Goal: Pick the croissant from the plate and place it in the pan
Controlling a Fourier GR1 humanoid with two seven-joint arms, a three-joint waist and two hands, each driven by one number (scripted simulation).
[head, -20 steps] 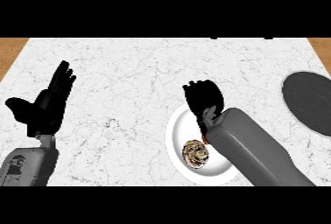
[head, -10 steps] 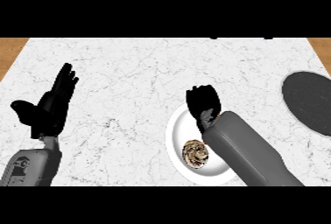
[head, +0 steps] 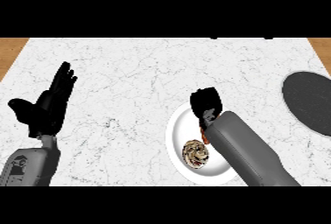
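An orange croissant lies by the middle of a white plate, mostly hidden under my right hand and forearm, right of the counter's middle. My right hand hovers over the plate's far edge, closed, its fingers gripping the croissant. A round swirled pastry sits nearer to me than that hand, just left of my grey right forearm, which covers the plate's right side. The dark grey pan rests at the right edge of the view, well apart from the hand. My left hand rests open at the left, fingers up.
The white marbled counter spreads across the view. Wooden strips show at its far left and far right corners. Nothing stands between the plate and the pan.
My right hand has drawn back toward me and a little to the right, over the plate's far edge. The left hand drifted slightly. The round swirled pastry has not moved.
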